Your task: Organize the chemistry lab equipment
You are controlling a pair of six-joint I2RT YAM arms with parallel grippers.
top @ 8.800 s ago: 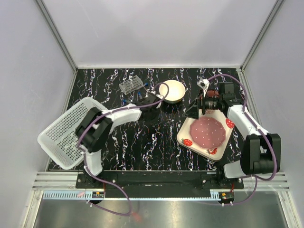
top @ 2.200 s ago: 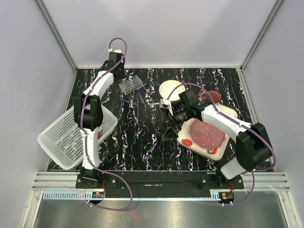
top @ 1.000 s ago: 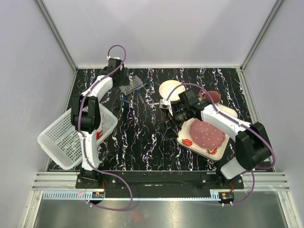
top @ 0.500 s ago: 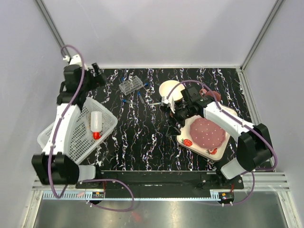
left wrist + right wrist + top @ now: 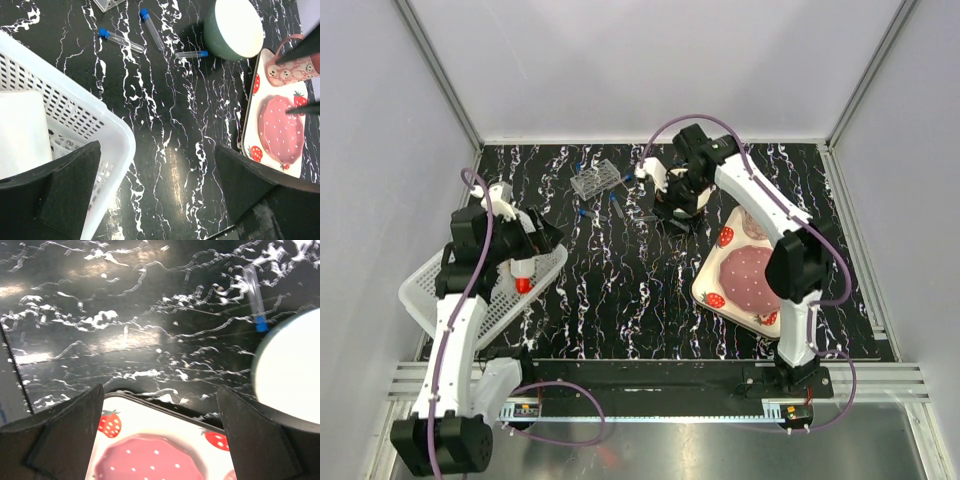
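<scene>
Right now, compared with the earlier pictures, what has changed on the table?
The left gripper pulled back from the tube rack and now hangs open over the edge of the basket, where the squeeze bottle, absent at first, now lies. The right gripper, also open, swung farther back, beside the bowl. The tube rack, blue-capped tubes and plate stayed put.

From here, the table's (image 5: pixel 640 290) middle and near edge lie open, between the white basket (image 5: pixel 418 292) at the left edge and the strawberry plate (image 5: pixel 745 280) toward the right. Loose tubes (image 5: pixel 122 42) and the tube rack (image 5: pixel 595 178) clutter the far side.
</scene>
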